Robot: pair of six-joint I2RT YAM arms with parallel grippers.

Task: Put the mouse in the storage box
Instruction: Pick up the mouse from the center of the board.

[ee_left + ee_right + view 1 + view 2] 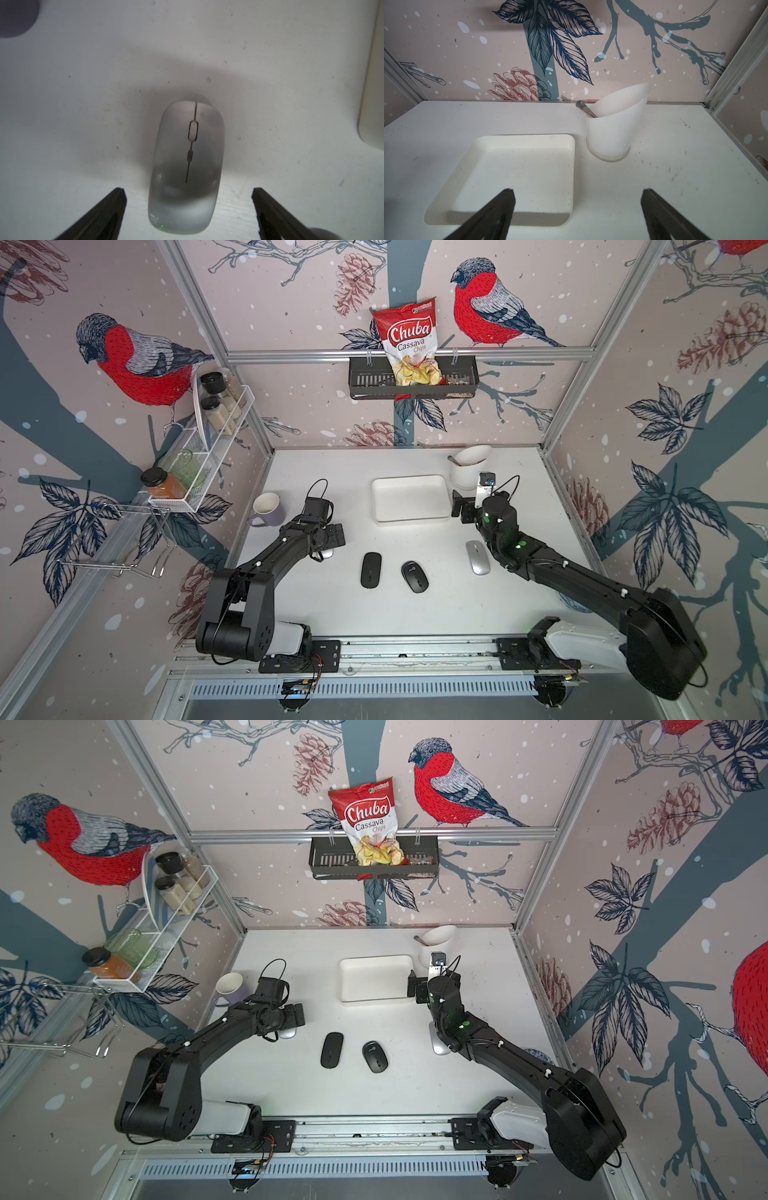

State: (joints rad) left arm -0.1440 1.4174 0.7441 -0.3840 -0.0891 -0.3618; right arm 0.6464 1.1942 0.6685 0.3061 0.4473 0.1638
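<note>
Nearest the robot's base, the left gripper (188, 190) hovers with jaws spread wide and empty, straddling a silver mouse (187, 162) that lies flat on the tabletop (332, 610). The mouse looks light, rigid and glossy, so probably slippery; its long flanks at mid-length offer the surest hold. In the same row lie a flat black mouse (370, 569), a rounder black mouse (414, 576) and a second silver mouse (477, 557). Farther back sits the empty storage box (410, 499), with the right gripper (577, 191) wide open high above the table. The surface is white and speckled; the back wall (291, 302) is bird-patterned.

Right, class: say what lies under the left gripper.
A silver mouse lies on the table under the open left gripper, between its fingers and untouched. In both top views the arm covers most of it; only one end shows.
</note>
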